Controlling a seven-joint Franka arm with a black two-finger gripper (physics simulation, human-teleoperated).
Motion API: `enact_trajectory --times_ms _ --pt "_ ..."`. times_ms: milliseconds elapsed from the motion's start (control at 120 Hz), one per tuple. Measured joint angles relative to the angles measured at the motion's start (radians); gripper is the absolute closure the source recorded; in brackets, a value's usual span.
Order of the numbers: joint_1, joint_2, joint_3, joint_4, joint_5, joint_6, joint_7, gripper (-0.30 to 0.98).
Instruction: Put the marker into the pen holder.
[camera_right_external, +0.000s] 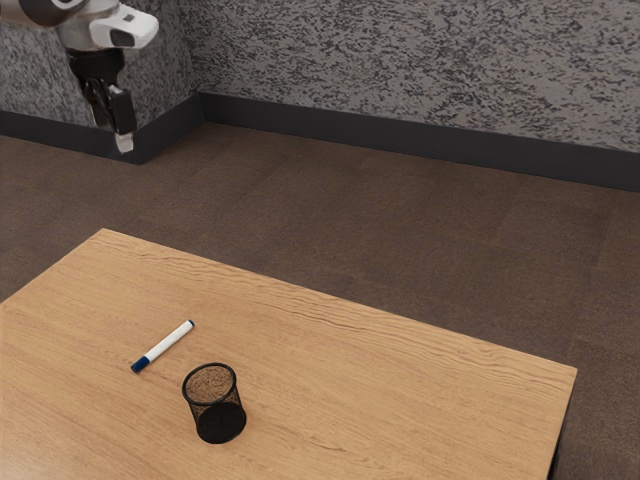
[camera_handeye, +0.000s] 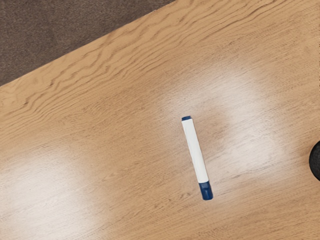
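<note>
One white marker with blue ends (camera_right_external: 165, 345) lying outside a black mesh pen holder (camera_right_external: 220, 422)

Exterior view: I see my black gripper (camera_right_external: 124, 143) in the upper left of the frame, hanging from the white and grey arm (camera_right_external: 140, 28), tip downward. It is up in the air, well apart from the marker. From my end I cannot tell how far the jaws stand apart, nor whether they have hold of anything. The marker lies flat on the light wooden table (camera_right_external: 380, 385), in the lower left of the frame, slanting so that its larger blue end is down toward the left and its small dark end up toward the right. Just to the lower right of it, near but not touching, the pen holder stands upright with its round rim facing up. Behind the table I have brown carpet (camera_right_external: 340, 220) across the middle, then a dark baseboard (camera_right_external: 400, 138) and a mottled grey wall (camera_right_external: 420, 60) along the top.

Wrist view: the marker is near the middle of the frame, flat on the wood, its small blue end toward the nearer table edge and its larger blue end pointing away from that edge. Part of the pen holder reaches in at the frame's border, with wood between it and the marker. Pale patches of light shine on the tabletop, and carpet fills one corner beyond the edge.
</note>
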Motion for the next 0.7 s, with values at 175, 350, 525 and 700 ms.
enact_trajectory --times_ms 175,350,525,700 --pt "-0.051 -0.036 -0.003 -0.047 -0.036 0.075 0.104 0.0" --pt "0.061 -0.094 0.013 -0.22 -0.043 0.108 0.172 0.0" --pt "0.192 -0.25 0.002 -0.278 -0.108 0.178 0.235 0.0" --pt "0.343 -0.376 -0.121 -0.297 -0.246 0.273 0.331 0.11"
